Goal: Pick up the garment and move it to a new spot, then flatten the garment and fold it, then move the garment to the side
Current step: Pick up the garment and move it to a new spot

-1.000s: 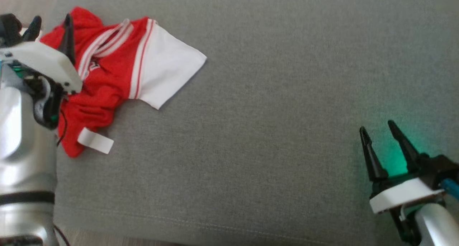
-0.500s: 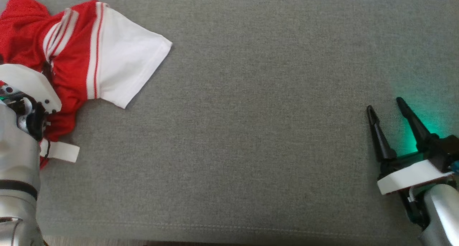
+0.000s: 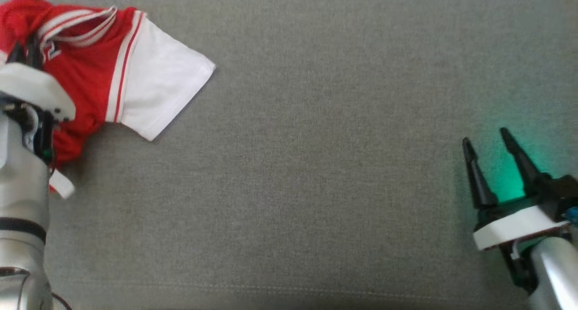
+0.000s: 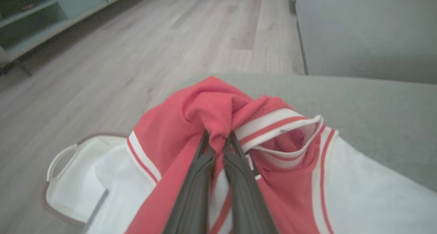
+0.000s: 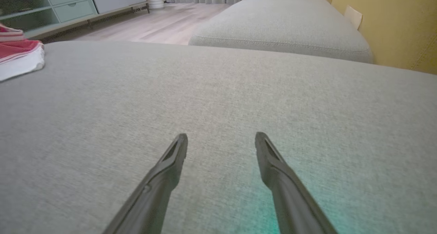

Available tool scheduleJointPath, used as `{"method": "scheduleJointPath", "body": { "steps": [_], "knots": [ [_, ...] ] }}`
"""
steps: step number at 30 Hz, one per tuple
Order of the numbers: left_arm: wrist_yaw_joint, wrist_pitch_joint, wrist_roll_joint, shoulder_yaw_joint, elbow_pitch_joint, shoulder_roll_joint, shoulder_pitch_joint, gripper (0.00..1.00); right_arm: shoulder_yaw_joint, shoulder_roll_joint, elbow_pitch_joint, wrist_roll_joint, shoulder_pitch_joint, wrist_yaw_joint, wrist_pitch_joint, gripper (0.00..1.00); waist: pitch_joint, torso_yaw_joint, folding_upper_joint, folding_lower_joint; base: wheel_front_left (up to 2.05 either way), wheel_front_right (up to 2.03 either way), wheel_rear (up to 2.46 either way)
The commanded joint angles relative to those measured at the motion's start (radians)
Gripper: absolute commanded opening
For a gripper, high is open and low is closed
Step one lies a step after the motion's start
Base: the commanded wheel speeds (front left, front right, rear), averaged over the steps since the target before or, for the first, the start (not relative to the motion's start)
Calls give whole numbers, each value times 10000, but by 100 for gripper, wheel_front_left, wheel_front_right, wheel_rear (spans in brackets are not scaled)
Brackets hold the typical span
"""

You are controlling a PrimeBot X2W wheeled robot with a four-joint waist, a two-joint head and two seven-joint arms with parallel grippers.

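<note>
Left forearm running up the left edge of the sofa, wrist tipped over the shirt; left gripper pressed almost together, pinching a bunched fold of red cloth just left of the striped collar; fold drawn up into a peak above the rest. Shirt crumpled at the far left corner of the seat, white sleeve spread flat toward the middle, white label poking out beside the forearm; past the seat edge, in the left wrist view, a white basket on the wooden floor. Right arm low at the near right corner; right gripper spread wide above bare cushion, well apart from the shirt; green glow on the fabric beside it.

Against a second ago: left fingers then wide apart above the shirt, now closed on it; collar lifted and turned up; label drawn in closer to the forearm, less of it showing; right gripper spread as before.
</note>
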Motion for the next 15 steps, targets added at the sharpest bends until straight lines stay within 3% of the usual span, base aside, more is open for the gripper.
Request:
{"method": "scheduleJointPath", "body": {
  "steps": [1,8,15],
  "knots": [
    [-63,-174,159,43,-618,630,-414,0,264,2,-183,21,208,-9,-120,100,-661,25,0,0,0,0,0],
    [-214,-195,213,-632,-2574,567,-313,0,592,542,97,174,314,-9,-120,100,-2053,-287,0,0,0,0,0],
    [-229,-149,-869,-2773,-4419,729,-301,0,803,1025,300,226,680,-9,-120,100,-3296,-1391,0,0,0,0,0]
  ]
}}
